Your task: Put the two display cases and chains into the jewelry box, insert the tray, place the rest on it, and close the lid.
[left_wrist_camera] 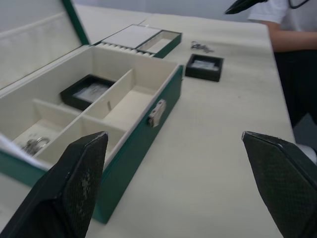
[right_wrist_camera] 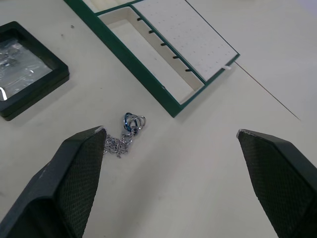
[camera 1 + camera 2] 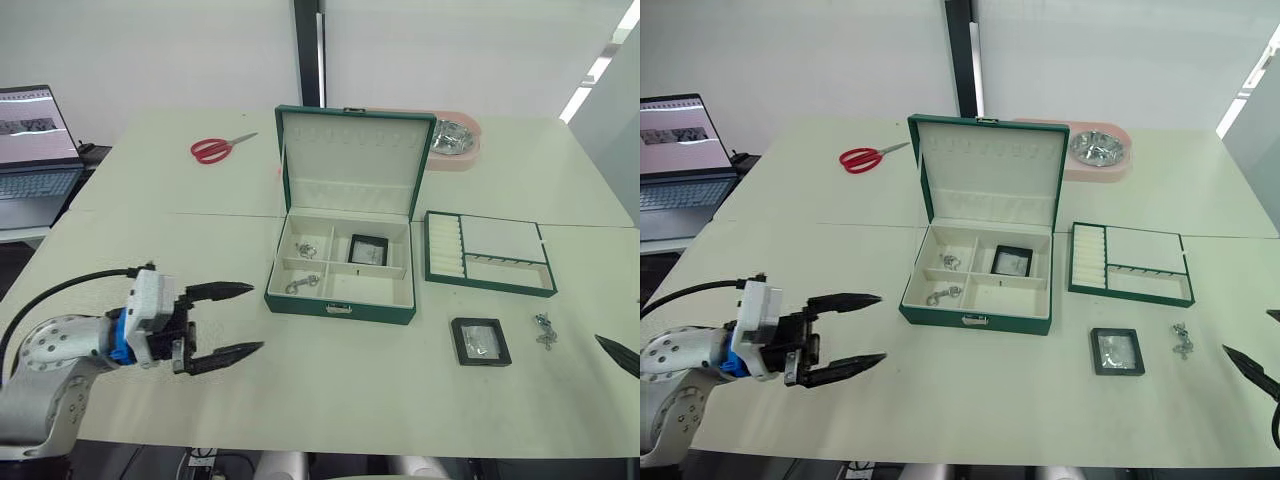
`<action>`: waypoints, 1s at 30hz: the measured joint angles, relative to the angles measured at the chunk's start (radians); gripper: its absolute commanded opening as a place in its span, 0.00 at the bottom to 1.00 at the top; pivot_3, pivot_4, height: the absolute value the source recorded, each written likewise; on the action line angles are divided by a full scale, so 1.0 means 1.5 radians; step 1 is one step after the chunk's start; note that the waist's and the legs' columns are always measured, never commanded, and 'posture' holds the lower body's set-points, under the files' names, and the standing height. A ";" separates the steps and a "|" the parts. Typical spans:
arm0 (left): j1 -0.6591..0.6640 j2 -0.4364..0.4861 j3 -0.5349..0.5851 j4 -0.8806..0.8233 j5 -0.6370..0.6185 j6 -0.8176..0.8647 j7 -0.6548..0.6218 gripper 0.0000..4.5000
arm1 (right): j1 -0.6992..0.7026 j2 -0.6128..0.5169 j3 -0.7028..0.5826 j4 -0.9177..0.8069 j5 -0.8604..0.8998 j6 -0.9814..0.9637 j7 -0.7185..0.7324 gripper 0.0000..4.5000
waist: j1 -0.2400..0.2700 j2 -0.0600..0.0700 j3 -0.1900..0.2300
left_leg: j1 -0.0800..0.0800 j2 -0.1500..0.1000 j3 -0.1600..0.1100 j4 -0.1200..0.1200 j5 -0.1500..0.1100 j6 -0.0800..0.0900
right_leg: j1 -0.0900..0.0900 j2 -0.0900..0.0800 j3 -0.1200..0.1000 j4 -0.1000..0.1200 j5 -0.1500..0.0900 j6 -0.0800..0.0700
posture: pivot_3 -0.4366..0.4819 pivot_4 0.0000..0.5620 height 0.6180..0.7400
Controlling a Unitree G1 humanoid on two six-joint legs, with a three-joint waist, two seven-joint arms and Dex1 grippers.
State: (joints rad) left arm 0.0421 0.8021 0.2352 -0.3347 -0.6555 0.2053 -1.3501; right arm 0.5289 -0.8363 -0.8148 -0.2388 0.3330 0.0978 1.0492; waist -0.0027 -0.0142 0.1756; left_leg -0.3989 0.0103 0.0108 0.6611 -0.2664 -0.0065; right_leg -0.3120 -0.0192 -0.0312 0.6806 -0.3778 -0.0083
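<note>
Nearest, at lower left of the head view, the left gripper (image 3: 235, 321) hovers over the pale counter (image 3: 350, 380) with its black jaws spread wide and empty; at the lower right edge the right gripper (image 2: 173, 173) reaches in, and its wrist view shows its jaws equally wide, holding nothing. Right of centre and low in the frame, one small square black-framed display case with a clear window (image 3: 480, 341) lies flat on the counter, and just to its right lies a short silvery chain with a blue ring (image 3: 543, 331), apart from the case. Beyond these, at centre, stands the large dark green jewelry box with cream lining (image 3: 340, 300); the second black-framed display case (image 3: 368, 250) already rests in its rear right compartment, and silvery chain pieces (image 3: 301, 285) lie in the left-hand compartments. To the right of the box sits the shallow green cream-lined tray (image 3: 488, 252), not yet inserted. The box's hinged green lid (image 3: 348, 163) stands upright. Farthest back lie red-handled scissors (image 3: 222, 148) at upper left and a pink tray holding a metal bowl (image 3: 455, 140) behind the lid. Probable risks: the fine chain may slip between wide jaws, and the flat case may skid rather than lift.
</note>
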 measured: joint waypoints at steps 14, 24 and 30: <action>-0.068 -0.025 -0.082 0.020 0.007 -0.053 -0.069 0.99 | 0.038 -0.091 0.039 -0.098 0.016 0.023 0.147 1.00 | -0.003 0.002 -0.001 | 0.001 0.000 0.000 0.000 0.000 0.000 | 0.001 0.001 0.002 0.000 0.000 0.000 | 0.48 0.27 1.00; -0.075 -0.029 -0.104 0.017 0.007 -0.055 -0.074 1.00 | -0.061 -0.098 0.230 -0.090 -0.032 -0.043 0.155 0.80 | 0.000 0.002 -0.001 | 0.000 -0.001 0.000 0.001 0.000 0.000 | 0.001 0.001 0.003 0.000 0.000 0.001 | 0.48 0.27 1.00; -0.073 -0.031 -0.113 -0.008 0.007 -0.054 -0.065 1.00 | -0.102 -0.100 0.296 -0.047 -0.054 -0.082 0.160 0.57 | 0.000 0.002 -0.001 | 0.001 0.000 0.000 0.001 0.000 0.000 | 0.001 0.001 0.004 0.000 0.000 0.001 | 0.48 0.27 1.00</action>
State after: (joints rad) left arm -0.0668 0.7562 0.0659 -0.3472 -0.6451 0.1239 -1.4471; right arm 0.3764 -0.9856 -0.3707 -0.3097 0.2518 -0.0256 1.2894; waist -0.0023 -0.0111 0.1737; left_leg -0.3981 0.0097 0.0115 0.6625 -0.2664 -0.0064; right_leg -0.3110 -0.0174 -0.0259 0.6807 -0.3784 -0.0072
